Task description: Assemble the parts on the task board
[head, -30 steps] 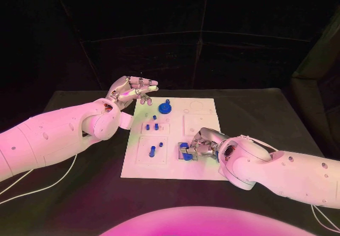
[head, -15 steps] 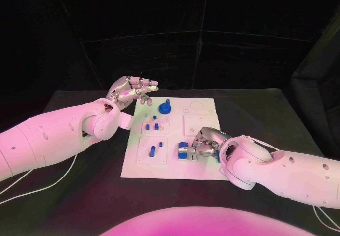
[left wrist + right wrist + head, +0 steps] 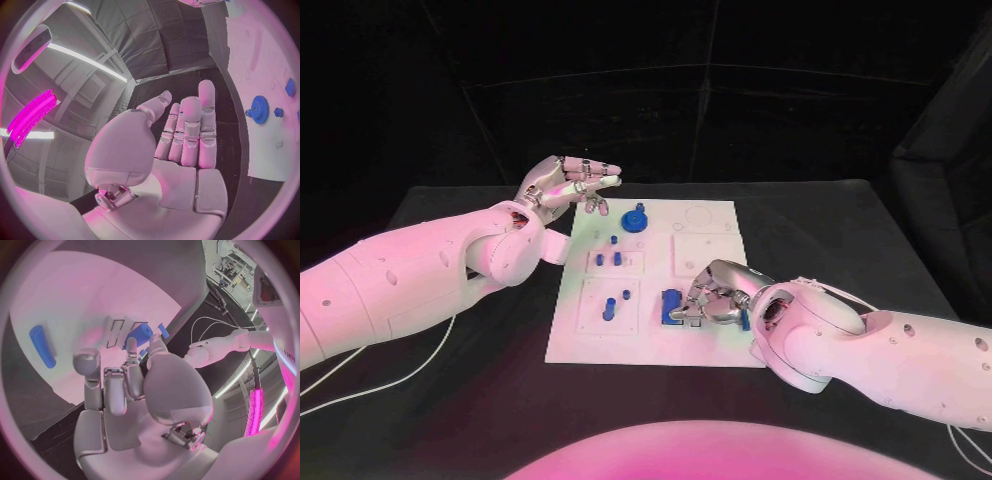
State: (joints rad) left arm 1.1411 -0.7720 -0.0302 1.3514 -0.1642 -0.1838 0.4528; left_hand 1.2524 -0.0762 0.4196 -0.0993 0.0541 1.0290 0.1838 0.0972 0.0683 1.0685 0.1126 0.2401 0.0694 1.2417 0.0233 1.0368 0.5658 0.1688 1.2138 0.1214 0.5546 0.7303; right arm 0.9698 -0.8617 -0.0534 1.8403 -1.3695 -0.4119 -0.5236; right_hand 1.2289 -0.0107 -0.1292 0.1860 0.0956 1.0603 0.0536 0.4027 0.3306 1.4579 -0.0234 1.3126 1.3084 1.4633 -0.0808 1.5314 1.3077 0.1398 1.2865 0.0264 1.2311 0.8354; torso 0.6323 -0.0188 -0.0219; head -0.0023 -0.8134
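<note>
The white task board lies in the middle of the black table. My right hand rests over its near right part and touches a blue part with its fingertips; the right wrist view shows this blue part as a short cylinder between thumb and finger, on the board. My left hand hovers by the board's far left corner, holding nothing; its fingers are stretched out. A blue gear stands at the far left of the board.
Small blue pegs stand in the left middle block, and a longer blue piece stands in the near left block. Another blue piece lies loose on the board. Black table surrounds the plate; a white cable trails at near left.
My right hand has barely moved. My left hand has stayed where it was.
</note>
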